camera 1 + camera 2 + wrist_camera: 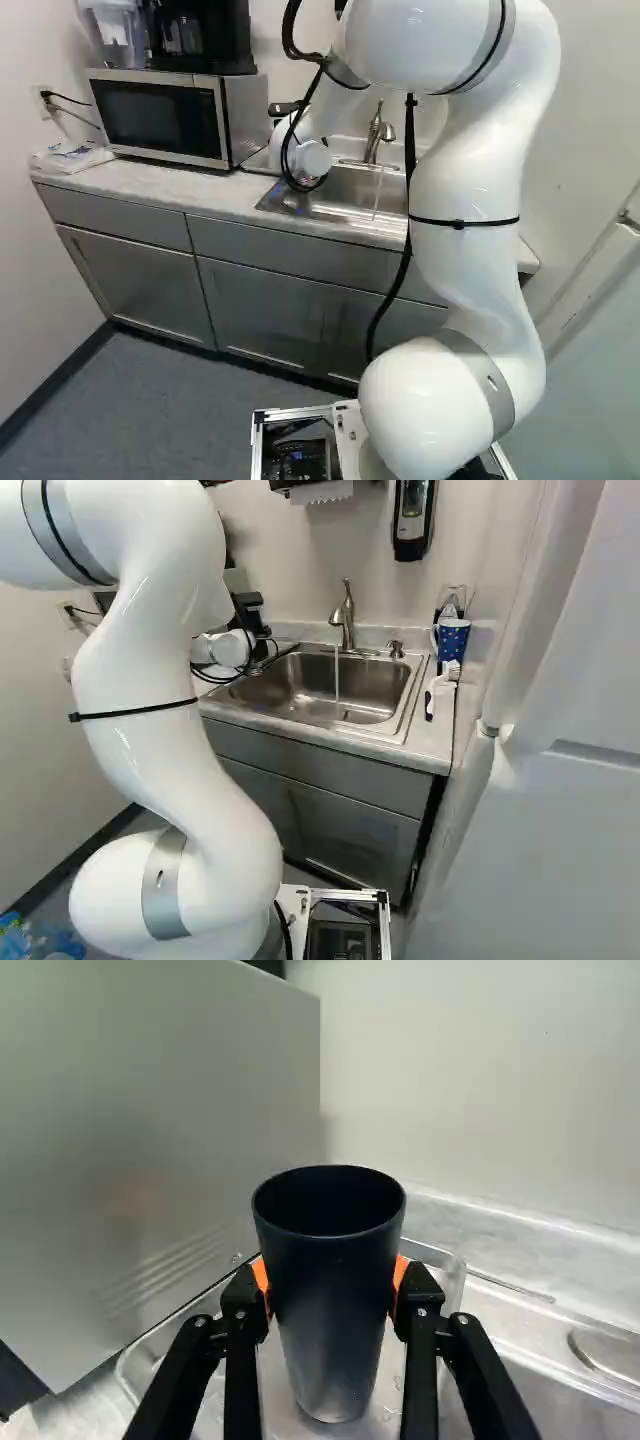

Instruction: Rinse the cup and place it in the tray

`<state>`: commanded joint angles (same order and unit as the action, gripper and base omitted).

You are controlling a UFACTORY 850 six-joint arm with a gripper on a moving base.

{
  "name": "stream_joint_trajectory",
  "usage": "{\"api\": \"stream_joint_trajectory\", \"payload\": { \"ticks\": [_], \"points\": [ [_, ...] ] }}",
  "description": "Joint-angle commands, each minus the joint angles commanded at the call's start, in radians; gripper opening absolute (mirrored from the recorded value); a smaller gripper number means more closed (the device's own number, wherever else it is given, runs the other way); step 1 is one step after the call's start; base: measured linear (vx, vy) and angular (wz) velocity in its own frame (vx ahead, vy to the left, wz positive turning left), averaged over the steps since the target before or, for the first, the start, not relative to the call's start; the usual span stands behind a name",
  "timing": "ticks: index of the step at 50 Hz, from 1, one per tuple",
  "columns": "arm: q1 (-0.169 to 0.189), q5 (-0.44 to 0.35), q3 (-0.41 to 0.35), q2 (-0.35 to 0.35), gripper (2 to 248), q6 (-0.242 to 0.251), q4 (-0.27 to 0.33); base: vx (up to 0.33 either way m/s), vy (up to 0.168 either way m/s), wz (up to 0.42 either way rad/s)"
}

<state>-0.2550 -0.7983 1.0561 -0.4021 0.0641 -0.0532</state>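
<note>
Left base view: the microwave [160, 118] sits at ten o'clock, a packet [72, 157] beside it with marks too small to read.

Right base view: water runs from the faucet [347, 620] near twelve; a blue mug [453, 638] stands at two.

Wrist view: the gripper [330, 1282] clasps the dark cup [332, 1340] upright over the tray [447, 1263]; both finger pads touch the cup.

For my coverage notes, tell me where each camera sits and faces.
Left base: behind left of the white arm, facing the silver microwave.
Right base: behind right, facing the steel sink; arm at left.
Wrist: on the wrist, looking along the black tool at the dark tapered cup it grips.
Base views share arm, sink, curved metal faucet.
</note>
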Motion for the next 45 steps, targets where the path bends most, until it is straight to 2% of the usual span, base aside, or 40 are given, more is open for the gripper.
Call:
{"api": "stream_joint_trajectory", "payload": {
  "ticks": [45],
  "points": [
    [0.000,0.011,0.000,0.000,126,0.000,0.000,0.000,0.000,0.000]
  ]
}}
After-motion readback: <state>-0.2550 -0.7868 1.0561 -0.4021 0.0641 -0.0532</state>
